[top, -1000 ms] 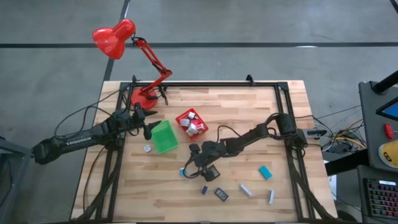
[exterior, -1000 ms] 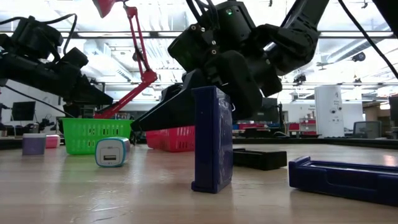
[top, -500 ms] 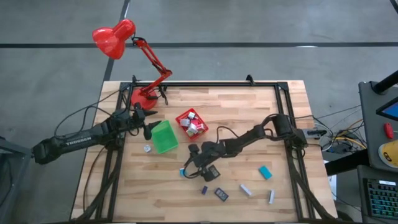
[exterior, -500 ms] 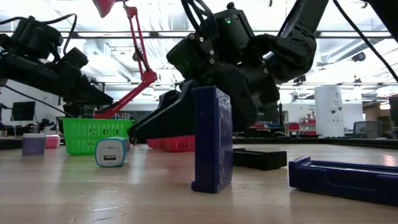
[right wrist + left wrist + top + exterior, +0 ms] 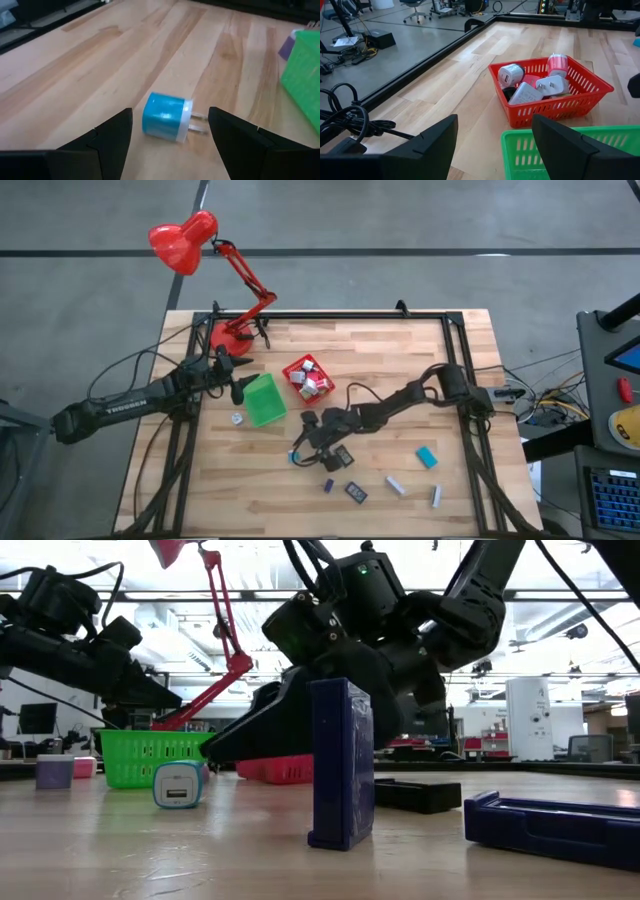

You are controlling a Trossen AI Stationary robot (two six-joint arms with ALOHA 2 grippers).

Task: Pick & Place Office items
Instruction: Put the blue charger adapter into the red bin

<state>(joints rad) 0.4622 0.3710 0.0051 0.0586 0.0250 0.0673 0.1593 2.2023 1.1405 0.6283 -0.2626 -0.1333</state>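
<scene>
A blue-and-white charger plug [image 5: 167,122] lies on its side on the wooden table, and also shows in the high view [image 5: 295,458] and the low view [image 5: 180,785]. My right gripper [image 5: 170,112] is open and low over it, one finger on each side with a gap to both. More office items lie nearby: a teal block [image 5: 427,457], grey-white sticks [image 5: 396,485], and a dark blue block [image 5: 342,765] standing upright. My left gripper [image 5: 495,120] waits open at the left, beside the green bin [image 5: 264,400].
A red bin [image 5: 308,377] holding several white chargers stands behind the green bin. A red desk lamp [image 5: 215,280] stands at the far left corner. A black flat piece [image 5: 415,795] and a dark blue tray [image 5: 550,825] lie near the front. A black frame [image 5: 455,330] rims the table.
My right gripper has sunk a little toward the table and edged toward the charger plug, its fingers still apart. The plug has not moved.
</scene>
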